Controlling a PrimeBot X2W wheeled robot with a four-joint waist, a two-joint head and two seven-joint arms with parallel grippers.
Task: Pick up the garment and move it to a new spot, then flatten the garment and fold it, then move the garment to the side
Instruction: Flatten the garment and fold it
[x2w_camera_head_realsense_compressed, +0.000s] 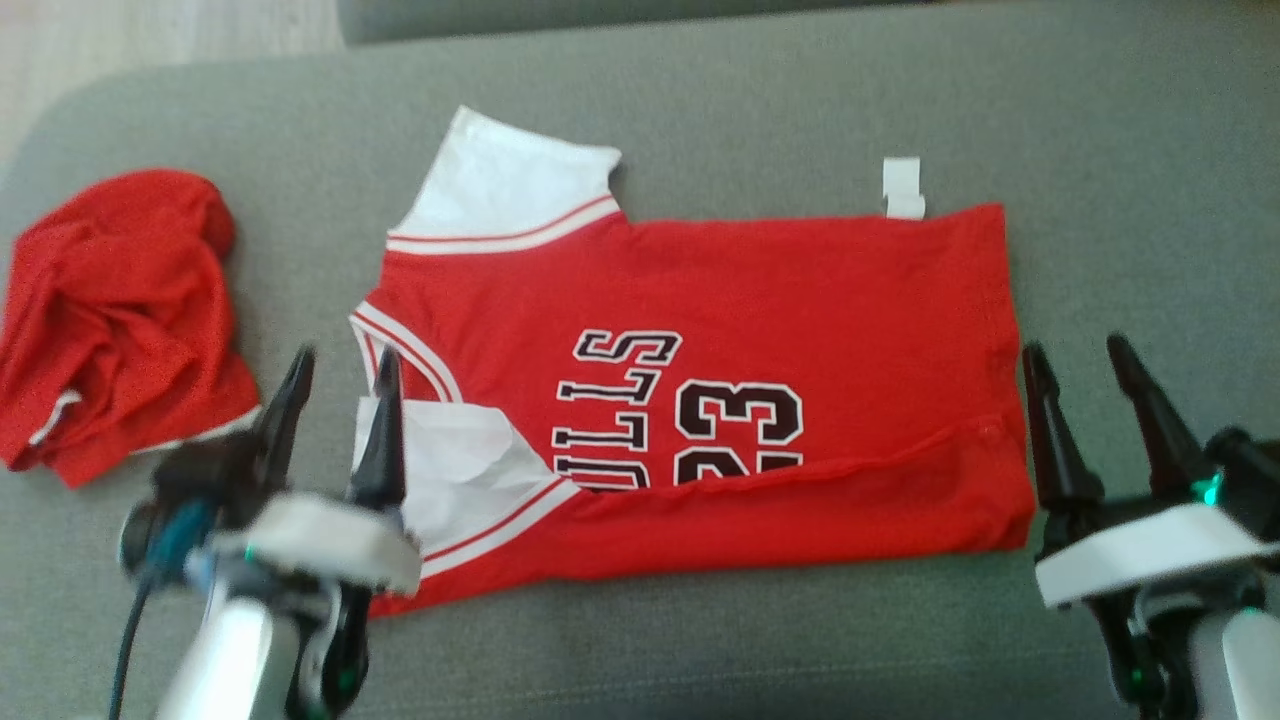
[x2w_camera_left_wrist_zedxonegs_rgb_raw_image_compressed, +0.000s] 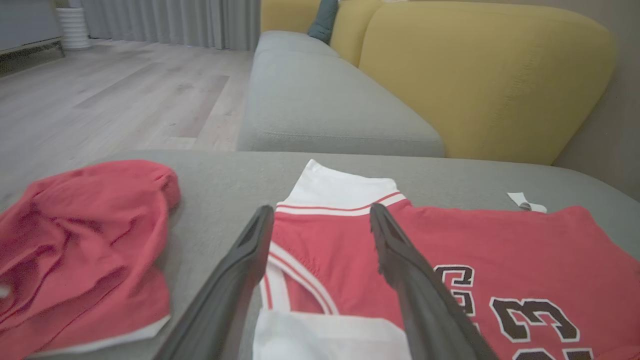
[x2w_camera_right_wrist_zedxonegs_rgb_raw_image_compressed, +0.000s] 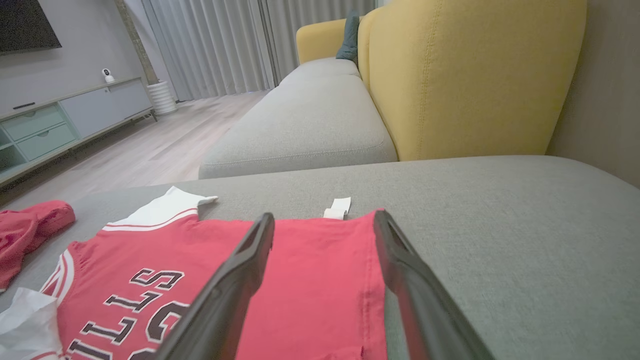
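A red jersey garment (x2w_camera_head_realsense_compressed: 760, 290) with white sleeves and black lettering lies spread on the grey cushion, its near long edge folded over the number. In the left wrist view the garment (x2w_camera_left_wrist_zedxonegs_rgb_raw_image_compressed: 500, 250) runs off to the right; in the right wrist view the garment (x2w_camera_right_wrist_zedxonegs_rgb_raw_image_compressed: 310, 280) lies below the fingers. My left gripper (x2w_camera_head_realsense_compressed: 345, 365) is open above the collar end, beside the near white sleeve (x2w_camera_head_realsense_compressed: 450, 470). My right gripper (x2w_camera_head_realsense_compressed: 1080, 350) is open just past the hem edge at the right. Nothing is held by either one.
A crumpled red cloth (x2w_camera_head_realsense_compressed: 120, 310) lies at the left of the grey cushion (x2w_camera_head_realsense_compressed: 760, 650). A white tag (x2w_camera_head_realsense_compressed: 903, 187) sticks out at the garment's far edge. Yellow sofa backs (x2w_camera_right_wrist_zedxonegs_rgb_raw_image_compressed: 470, 75) rise behind, with wooden floor (x2w_camera_left_wrist_zedxonegs_rgb_raw_image_compressed: 115, 100) to the left.
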